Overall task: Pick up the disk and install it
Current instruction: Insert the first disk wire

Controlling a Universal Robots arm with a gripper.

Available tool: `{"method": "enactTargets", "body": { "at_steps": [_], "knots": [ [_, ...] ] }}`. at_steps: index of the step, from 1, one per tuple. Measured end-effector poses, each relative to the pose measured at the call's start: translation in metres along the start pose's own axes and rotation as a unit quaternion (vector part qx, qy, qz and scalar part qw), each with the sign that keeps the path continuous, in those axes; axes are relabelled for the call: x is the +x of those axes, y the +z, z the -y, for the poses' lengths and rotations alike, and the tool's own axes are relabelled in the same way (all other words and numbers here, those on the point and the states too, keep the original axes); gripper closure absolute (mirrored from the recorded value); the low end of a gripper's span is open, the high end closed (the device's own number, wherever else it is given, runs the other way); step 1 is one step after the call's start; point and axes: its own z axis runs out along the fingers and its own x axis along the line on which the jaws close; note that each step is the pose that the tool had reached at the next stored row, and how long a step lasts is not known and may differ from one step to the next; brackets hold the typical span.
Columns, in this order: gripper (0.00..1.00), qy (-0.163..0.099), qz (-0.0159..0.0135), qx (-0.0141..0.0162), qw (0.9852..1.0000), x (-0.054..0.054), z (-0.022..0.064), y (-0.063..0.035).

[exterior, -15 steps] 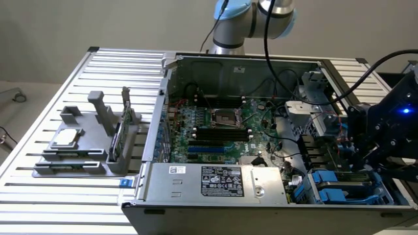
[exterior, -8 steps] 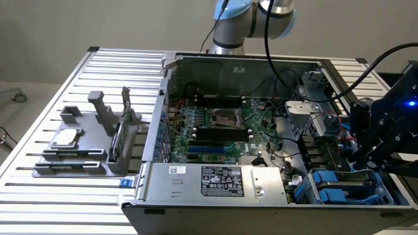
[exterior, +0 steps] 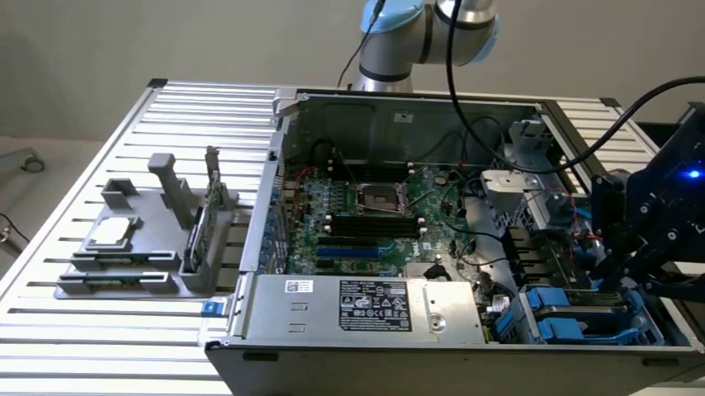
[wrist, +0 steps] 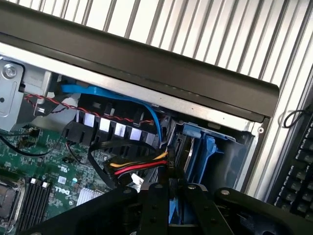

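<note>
Reaching down into the near corner of the open grey metal computer case [exterior: 397, 124], at the exterior view's right, the black two-finger gripper [exterior: 617, 268] has its jaws clamped on the disk [wrist: 172, 209]. This flat drive is held edge-on by its bright blue plastic rail, which shows as a narrow blue strip between the black fingers [wrist: 154, 208]. Disk sits inside the case at the drive bay, just beside another blue plastic drive carrier [wrist: 208, 152]. Tight quarters: the case's dark side-wall rim [wrist: 146, 73] runs close along one side. A yellow, red and black cable bundle [wrist: 139, 169] and a thin blue data cable [wrist: 122, 98] crowd the other. Green motherboard [exterior: 364, 214] lies flat further in; silver power supply box [exterior: 364, 305] lines the near edge. Case is lidless, so room is open overhead. Outside the wall, ribbed aluminium table [exterior: 187, 107]; a black keyboard [wrist: 298, 176] rests beyond the rim. Grey plastic fixture [exterior: 132, 247] stands well apart, at the exterior view's left.
</note>
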Motion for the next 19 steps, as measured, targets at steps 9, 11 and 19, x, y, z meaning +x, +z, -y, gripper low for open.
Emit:
{"method": "enactTargets", "body": {
  "at_steps": [9,11,19],
  "knots": [
    [0.83,0.057,0.0000,0.0096,0.9984,0.000,0.0000,0.0025],
    [0.83,0.074,0.0001,0.0105,0.9972,0.000,0.0001,0.0047],
    [0.83,0.115,0.0006,0.0132,0.9932,0.000,-0.0005,0.0101]
  ]
}}
